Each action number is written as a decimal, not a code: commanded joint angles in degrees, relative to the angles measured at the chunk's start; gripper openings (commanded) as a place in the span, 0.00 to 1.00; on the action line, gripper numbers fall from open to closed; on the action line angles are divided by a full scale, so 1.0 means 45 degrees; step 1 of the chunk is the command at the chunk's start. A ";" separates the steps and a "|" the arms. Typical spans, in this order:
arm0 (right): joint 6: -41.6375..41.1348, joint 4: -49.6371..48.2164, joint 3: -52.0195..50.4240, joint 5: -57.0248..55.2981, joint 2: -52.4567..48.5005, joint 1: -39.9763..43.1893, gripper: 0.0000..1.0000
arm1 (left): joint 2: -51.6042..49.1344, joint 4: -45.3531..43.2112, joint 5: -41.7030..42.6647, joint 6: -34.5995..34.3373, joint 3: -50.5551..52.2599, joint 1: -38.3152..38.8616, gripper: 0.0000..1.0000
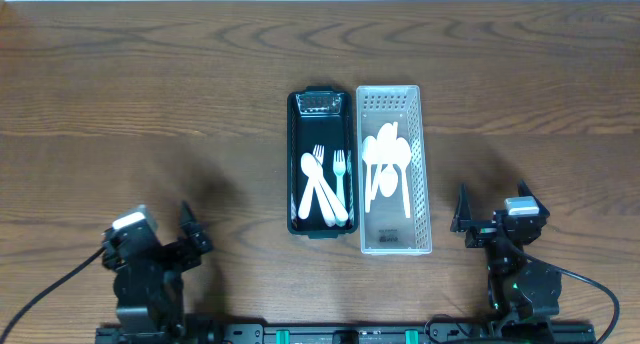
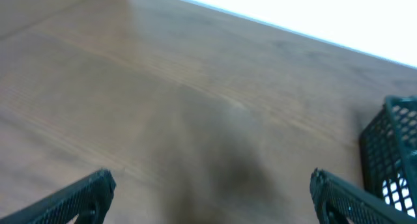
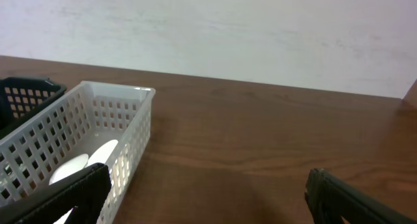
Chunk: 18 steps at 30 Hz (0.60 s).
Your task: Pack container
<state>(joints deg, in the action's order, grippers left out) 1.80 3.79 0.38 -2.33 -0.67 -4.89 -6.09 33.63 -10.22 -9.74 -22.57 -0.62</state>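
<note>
Your right gripper (image 1: pixel 466 222) stands with its jaws wide apart and empty, raised at the near right of the table (image 1: pixel 150 104). Your left gripper (image 1: pixel 192 232) is the same at the near left. From the right gripper, the white basket (image 1: pixel 424 164) of white spoons (image 1: pixel 385 159) lies just left and farther out. This arm is the nearer one.

The black basket (image 1: pixel 294 164) touches the white one's left side and holds white forks (image 1: pixel 320 189). It sits well apart from the left gripper, to its right and farther out. Both baskets and the cutlery in them run near to far, so I judge you would reach in along that line.

The black basket's own perforated wall catches the light at its far end. The spoons overlap too much to count. The left wrist view is blurred and catches only a basket corner, and the right wrist view cuts the white basket off.
</note>
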 commanded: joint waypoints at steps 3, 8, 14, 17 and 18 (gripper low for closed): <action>0.0131 0.0063 -0.0015 0.0053 0.0078 0.0073 0.99 | 0.0981 -0.2458 0.0903 0.1758 0.1579 0.0049 0.98; 0.0131 0.0063 -0.0015 0.0053 0.0078 0.0073 0.99 | 0.1069 -0.4857 0.1035 0.2599 0.2715 0.0049 0.98; 0.0131 0.0063 -0.0015 0.0053 0.0078 0.0073 0.99 | 0.1214 -0.7325 0.2059 0.3740 0.4216 0.0049 0.98; 0.0131 0.0063 -0.0015 0.0053 0.0078 0.0073 0.99 | 0.1331 -0.7417 0.2448 0.3789 0.4697 0.0083 0.98; 0.0131 0.0063 -0.0015 0.0053 0.0078 0.0073 0.99 | 0.1331 -0.7412 0.2657 0.3789 0.4872 0.0102 0.98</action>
<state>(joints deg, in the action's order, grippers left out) 1.80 3.79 0.38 -2.31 -0.67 -4.89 -0.82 0.86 -1.56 5.17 -2.20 -0.56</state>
